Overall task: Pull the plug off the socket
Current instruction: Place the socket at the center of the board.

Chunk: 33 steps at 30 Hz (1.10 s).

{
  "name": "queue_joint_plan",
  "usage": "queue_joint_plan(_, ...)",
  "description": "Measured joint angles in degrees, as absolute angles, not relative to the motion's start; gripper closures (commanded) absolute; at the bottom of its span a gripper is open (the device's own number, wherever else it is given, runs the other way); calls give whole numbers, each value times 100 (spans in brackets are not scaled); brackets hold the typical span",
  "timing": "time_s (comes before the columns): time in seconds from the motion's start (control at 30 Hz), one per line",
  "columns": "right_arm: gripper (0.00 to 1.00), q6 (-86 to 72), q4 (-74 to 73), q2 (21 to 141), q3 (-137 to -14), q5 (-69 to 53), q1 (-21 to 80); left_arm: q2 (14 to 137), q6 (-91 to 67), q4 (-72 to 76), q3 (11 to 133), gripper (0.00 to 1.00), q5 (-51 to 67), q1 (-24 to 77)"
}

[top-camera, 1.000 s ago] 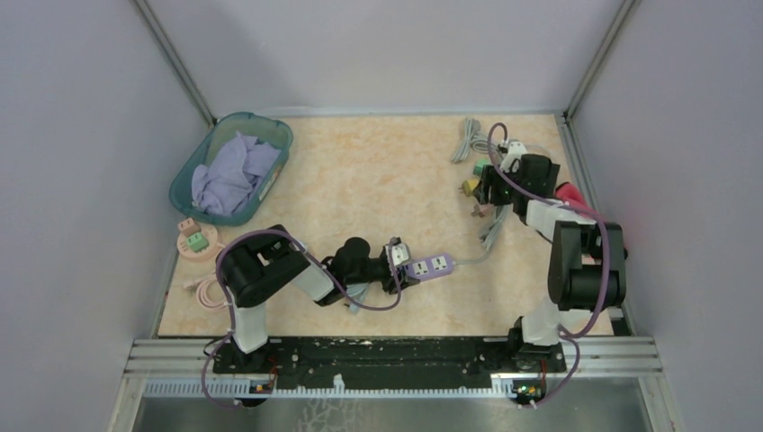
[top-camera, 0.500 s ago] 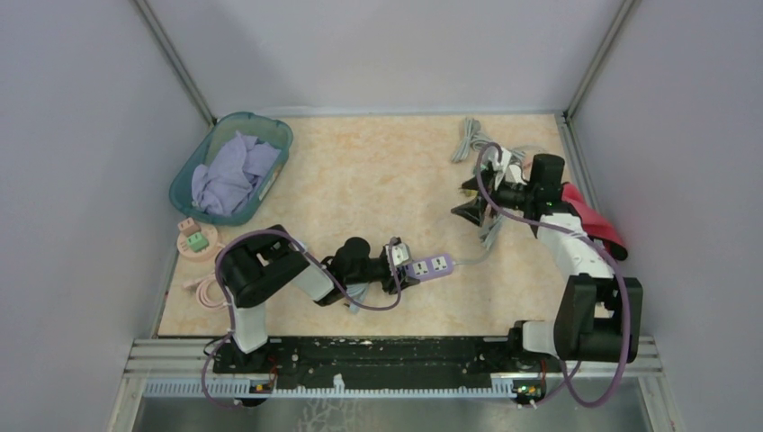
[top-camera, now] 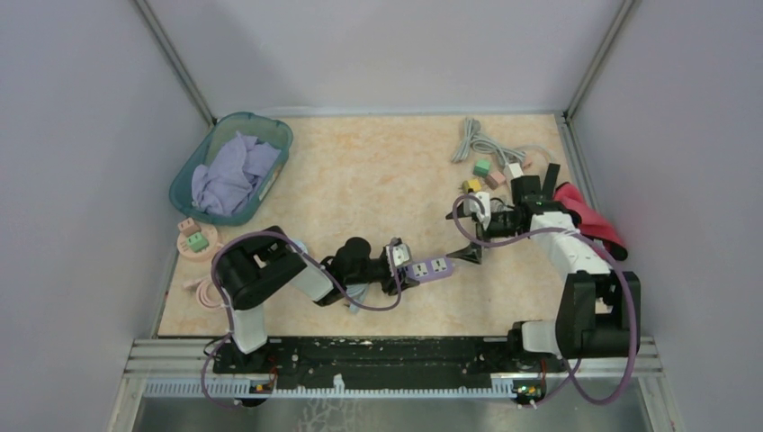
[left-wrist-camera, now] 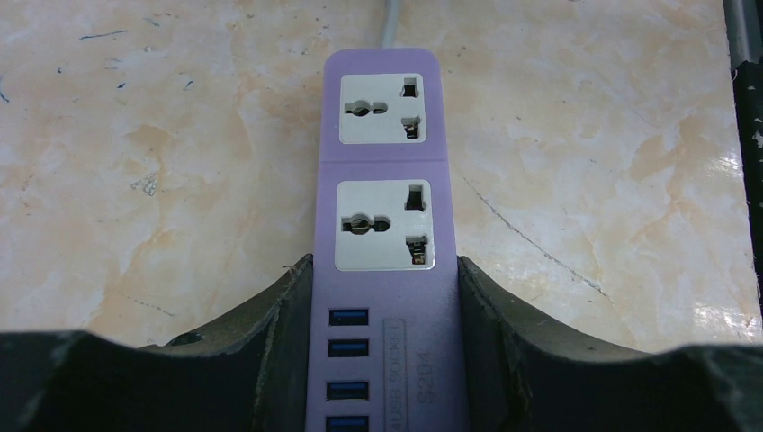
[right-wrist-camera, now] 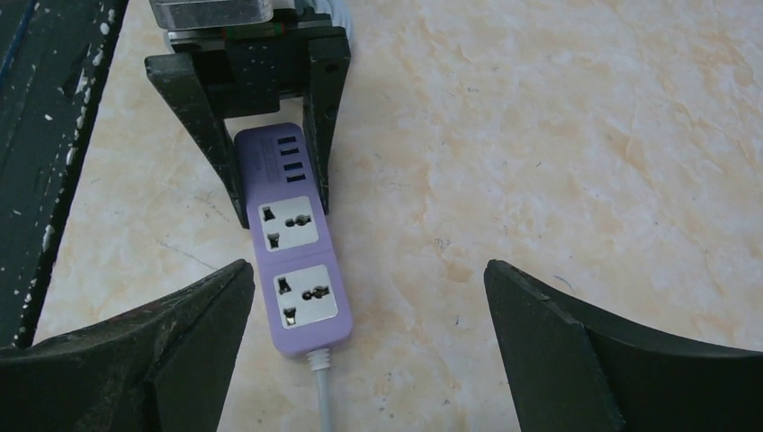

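The purple socket strip (top-camera: 432, 266) lies flat on the table with both of its outlets (left-wrist-camera: 382, 225) empty. My left gripper (top-camera: 407, 268) is shut on the strip's USB end, its fingers (left-wrist-camera: 288, 306) pressed against both sides. My right gripper (top-camera: 461, 234) hangs wide open just past the strip's cable end, holding nothing. In the right wrist view the strip (right-wrist-camera: 292, 243) sits towards that gripper's (right-wrist-camera: 367, 270) left finger. A white plug (top-camera: 515, 169) on a grey cable (top-camera: 475, 139) lies at the back right, apart from both grippers.
A teal basket (top-camera: 281, 135) of purple cloth stands at the back left. A pink dish (top-camera: 209, 252) with small blocks is on the left edge. Coloured cubes (top-camera: 483, 166) and a red cloth (top-camera: 589, 216) lie by the right arm. The strip's grey cord (right-wrist-camera: 322, 396) runs right.
My right gripper has opened wide and swung from the back right corner down to the strip's cable end. The left gripper and the strip have stayed still.
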<state>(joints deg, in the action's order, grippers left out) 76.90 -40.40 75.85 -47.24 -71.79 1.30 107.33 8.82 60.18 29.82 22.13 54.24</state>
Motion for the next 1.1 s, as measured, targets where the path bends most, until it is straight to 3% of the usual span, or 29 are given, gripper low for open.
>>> queue_joint_plan(1.1,1,7791,-3579,8007,-4525,-5555,1533,10473,886,5599,2980,95,2211,5540)
